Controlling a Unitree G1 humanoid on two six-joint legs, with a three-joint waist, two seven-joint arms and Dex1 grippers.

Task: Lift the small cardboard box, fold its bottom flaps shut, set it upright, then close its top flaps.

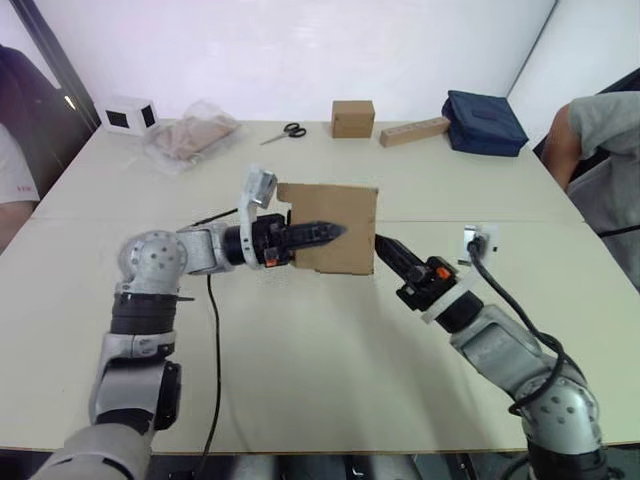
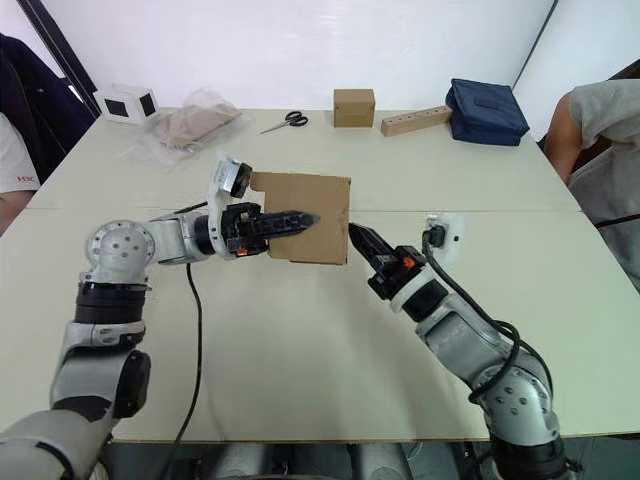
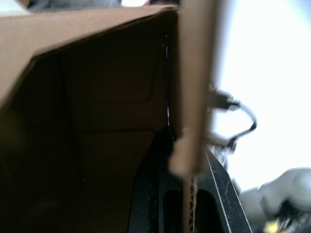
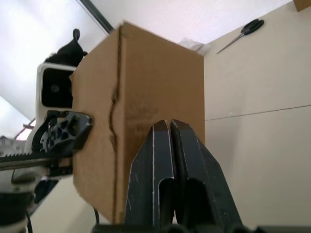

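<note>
The small cardboard box (image 1: 345, 215) hangs above the middle of the table (image 1: 300, 350), plain brown with one broad face toward me. My left gripper (image 1: 335, 232) reaches in from the left and is shut on one of its walls. In the left wrist view the cardboard edge (image 3: 192, 97) runs between the two black fingers, with the dark inside of the box (image 3: 97, 107) beside it. My right gripper (image 1: 383, 245) is shut, and its tips press against the box's lower right side (image 4: 155, 82).
Along the far edge stand a white box with black squares (image 1: 128, 113), a plastic bag (image 1: 190, 138), scissors (image 1: 286, 131), a brown cardboard cube (image 1: 353, 118), a wooden block (image 1: 414, 131) and a dark blue pouch (image 1: 484, 122). People sit at the left and right edges.
</note>
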